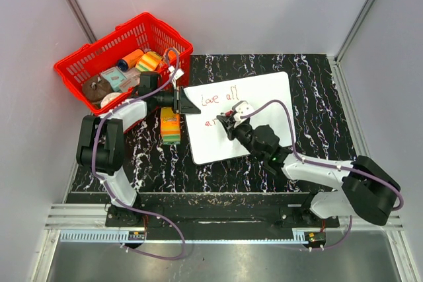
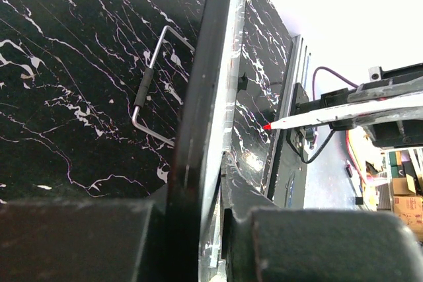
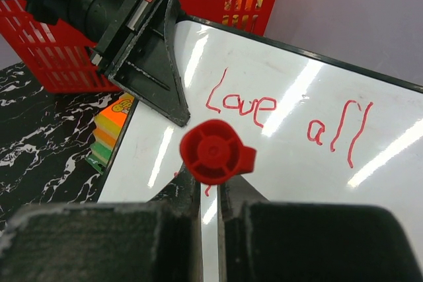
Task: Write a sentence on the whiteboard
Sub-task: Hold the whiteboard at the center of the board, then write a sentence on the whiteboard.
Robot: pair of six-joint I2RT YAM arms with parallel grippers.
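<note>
Whiteboard pinned at 1 edge, pen over the half-hidden second line.

The whiteboard (image 1: 213, 144) sits on the marbled black table (image 1: 317, 84), just right of the red basket (image 1: 99, 51). The left gripper (image 1: 192, 105) is clamped on the board's left edge, which its own wrist view shows only side-on. The right gripper (image 1: 232, 122) is closed around a white pen (image 2: 310, 118), whose red cap (image 3: 215, 152) blocks the middle of the right wrist view. The sentence (image 1: 221, 99) reads "Love all" on line 1. Line 2 shows about 2 letters, and the gripper covers the rest. I cannot tell whether the tip touches the board.
</note>
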